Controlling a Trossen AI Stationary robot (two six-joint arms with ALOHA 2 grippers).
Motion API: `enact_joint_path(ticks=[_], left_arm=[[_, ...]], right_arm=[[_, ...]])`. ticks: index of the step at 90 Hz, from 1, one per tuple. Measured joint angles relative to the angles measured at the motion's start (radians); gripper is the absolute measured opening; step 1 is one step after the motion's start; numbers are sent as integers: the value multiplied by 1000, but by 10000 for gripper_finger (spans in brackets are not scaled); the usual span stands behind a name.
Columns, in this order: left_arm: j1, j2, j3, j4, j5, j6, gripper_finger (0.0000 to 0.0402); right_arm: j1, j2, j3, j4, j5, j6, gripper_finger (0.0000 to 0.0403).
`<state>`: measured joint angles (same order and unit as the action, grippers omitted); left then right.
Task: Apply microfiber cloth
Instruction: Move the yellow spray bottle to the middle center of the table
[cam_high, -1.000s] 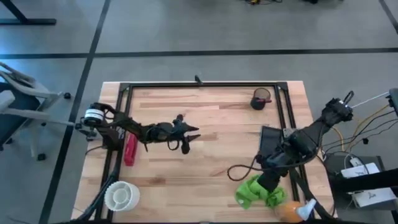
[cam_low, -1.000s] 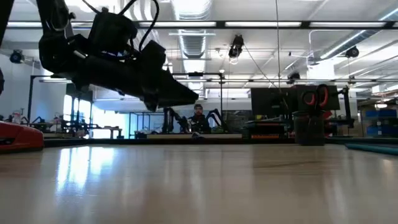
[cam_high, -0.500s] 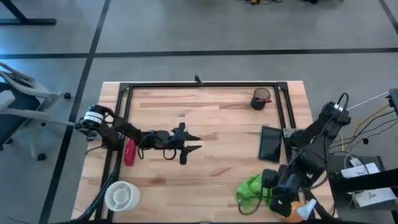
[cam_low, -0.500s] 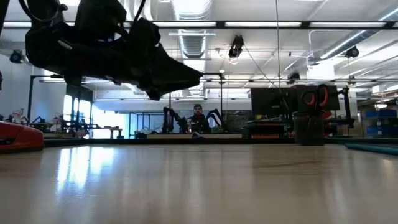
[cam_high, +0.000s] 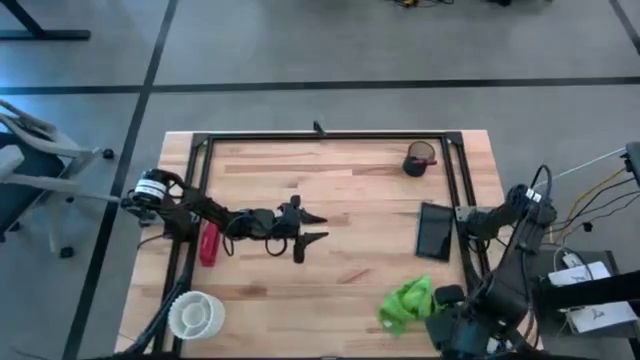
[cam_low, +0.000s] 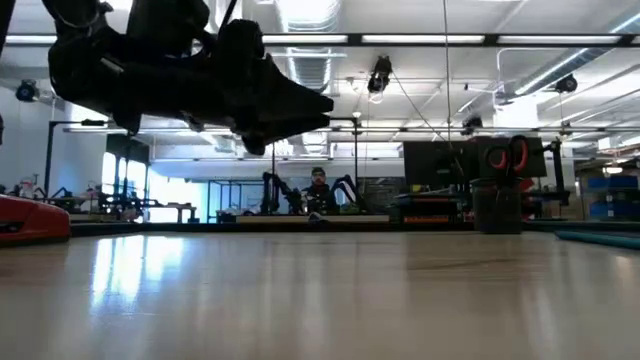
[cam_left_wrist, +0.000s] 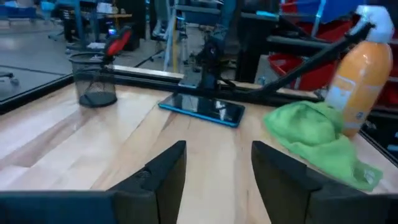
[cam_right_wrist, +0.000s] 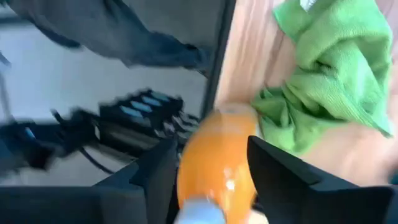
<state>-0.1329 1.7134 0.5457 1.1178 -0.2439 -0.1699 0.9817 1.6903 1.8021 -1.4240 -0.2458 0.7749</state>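
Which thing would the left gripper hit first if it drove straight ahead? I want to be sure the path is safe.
Judging from its wrist view, the open left gripper has bare table ahead, then the dark tablet. The microfiber cloth lies off to one side.

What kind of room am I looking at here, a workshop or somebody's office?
Most likely a robotics lab or workshop. A wooden table carries a black metal frame with two robot arms mounted, ceiling strip lights run over a big open hall, and more equipment benches stand behind.
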Motion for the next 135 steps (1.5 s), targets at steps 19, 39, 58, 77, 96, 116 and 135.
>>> enact_joint_path(ticks=[19, 39, 58, 77, 96, 116, 135], left_arm=[[-2, 0, 0, 0, -48, -49, 159], [-2, 0, 0, 0, -64, -90, 164], [-2, 0, 0, 0, -99, -133, 162], [-3, 0, 0, -1, -126, -173, 157], [-6, 0, 0, -2, -153, -209, 163], [-8, 0, 0, -3, -168, -225, 161], [-10, -1, 0, -3, -169, -238, 155]], right_arm=[[60, 1, 108, -67, 12, -24, 105], [114, -1, 218, -59, 73, -55, 62], [140, -2, 239, -60, 114, -79, 57], [145, -2, 221, -88, 95, -63, 76], [161, -2, 214, -150, 55, -77, 133], [207, -3, 200, -142, 67, -121, 205], [218, -4, 136, -137, 89, -142, 218]])
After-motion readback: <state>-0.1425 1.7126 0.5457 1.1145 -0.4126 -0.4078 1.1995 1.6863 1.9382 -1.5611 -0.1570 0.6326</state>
